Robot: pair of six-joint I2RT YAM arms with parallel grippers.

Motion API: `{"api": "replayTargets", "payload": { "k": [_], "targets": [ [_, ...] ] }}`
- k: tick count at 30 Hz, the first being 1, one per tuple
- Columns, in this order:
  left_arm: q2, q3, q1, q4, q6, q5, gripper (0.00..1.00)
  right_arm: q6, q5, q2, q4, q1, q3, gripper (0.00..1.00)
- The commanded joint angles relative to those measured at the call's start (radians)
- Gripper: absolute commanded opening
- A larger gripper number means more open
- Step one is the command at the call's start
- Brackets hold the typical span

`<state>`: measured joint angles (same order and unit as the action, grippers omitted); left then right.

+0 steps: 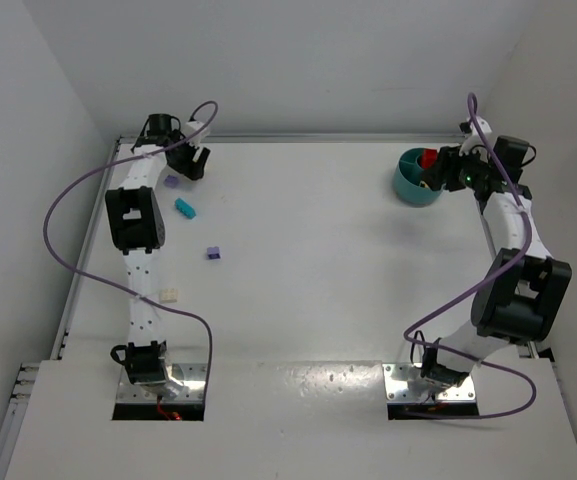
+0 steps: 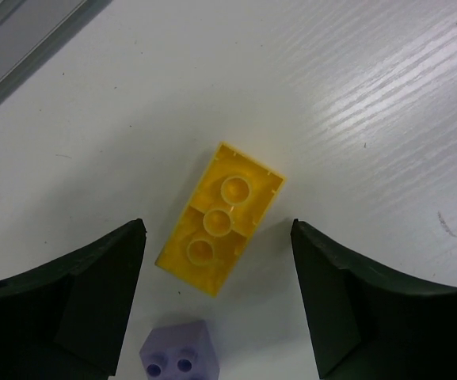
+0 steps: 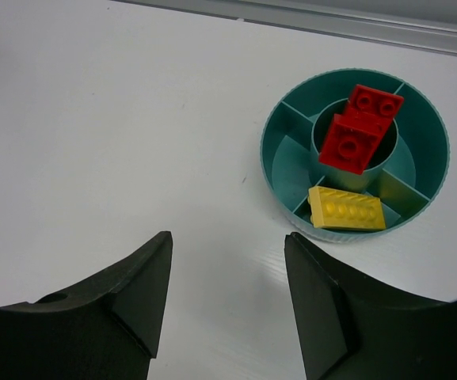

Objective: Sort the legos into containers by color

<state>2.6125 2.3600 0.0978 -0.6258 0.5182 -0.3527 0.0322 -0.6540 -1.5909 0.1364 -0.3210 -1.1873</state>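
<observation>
Jaws of the left gripper (image 2: 216, 237) stand wide, empty, straddling an upturned yellow plastic brick (image 2: 218, 218); a small pale purple cube (image 2: 179, 352) lies just beside it. Right gripper (image 3: 228, 245) open, empty, near the round teal divided dish (image 3: 272, 170), which holds two red bricks (image 3: 359, 127) in its centre well and a yellow plate (image 3: 345, 210) in an outer compartment.

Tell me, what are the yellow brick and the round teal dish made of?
The yellow brick looks like hard plastic, slightly glossy: it has crisp moulded edges and round tubes inside. The teal dish is probably plastic too, with a duller sheen: it has thin moulded dividers and fine ribs on its outer wall.
</observation>
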Motion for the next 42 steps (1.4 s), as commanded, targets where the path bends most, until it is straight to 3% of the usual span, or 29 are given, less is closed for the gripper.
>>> {"api": "replayTargets", "payload": {
  "k": [1, 4, 8, 13, 16, 20, 27, 28, 29, 36, 42],
  "targets": [
    [-0.006, 0.015, -0.004, 0.046, 0.026, -0.028, 0.79, 0.020, 0.002, -0.011, -0.024, 0.014, -0.046, 0.59],
    [-0.020, -0.033, -0.015, 0.046, 0.042, -0.061, 0.68, 0.020, 0.002, -0.011, -0.024, 0.014, -0.055, 0.59],
    [-0.071, -0.108, -0.015, 0.026, 0.091, -0.098, 0.43, 0.005, -0.035, -0.011, -0.015, 0.014, -0.055, 0.58],
    [-0.182, -0.237, -0.024, 0.026, 0.095, -0.161, 0.34, -0.171, -0.110, -0.011, -0.041, 0.054, -0.014, 0.54],
    [-0.283, -0.318, -0.033, 0.049, 0.025, -0.218, 0.29, -0.316, -0.128, -0.011, -0.115, 0.108, 0.032, 0.52],
    [-0.437, -0.491, -0.104, 0.151, -0.056, -0.290, 0.28, -0.488, -0.128, -0.021, -0.179, 0.192, 0.057, 0.52],
    [-0.753, -0.789, -0.381, 0.343, -0.163, -0.299, 0.27, -0.643, -0.163, -0.162, -0.204, 0.304, 0.005, 0.52],
    [-0.773, -0.810, -0.406, 0.360, -0.179, -0.286, 0.27, -0.661, -0.164, -0.176, -0.219, 0.318, -0.004, 0.54],
    [-0.801, -0.838, -0.427, 0.371, -0.193, -0.285, 0.27, -0.673, -0.164, -0.190, -0.219, 0.318, -0.021, 0.64],
    [-0.832, -0.871, -0.550, 0.442, -0.291, -0.273, 0.27, -0.790, -0.285, -0.273, -0.290, 0.370, -0.100, 0.71],
    [-0.832, -0.871, -0.599, 0.451, -0.313, -0.253, 0.27, -0.767, -0.418, -0.282, -0.333, 0.402, -0.133, 0.75]
  ]
}}
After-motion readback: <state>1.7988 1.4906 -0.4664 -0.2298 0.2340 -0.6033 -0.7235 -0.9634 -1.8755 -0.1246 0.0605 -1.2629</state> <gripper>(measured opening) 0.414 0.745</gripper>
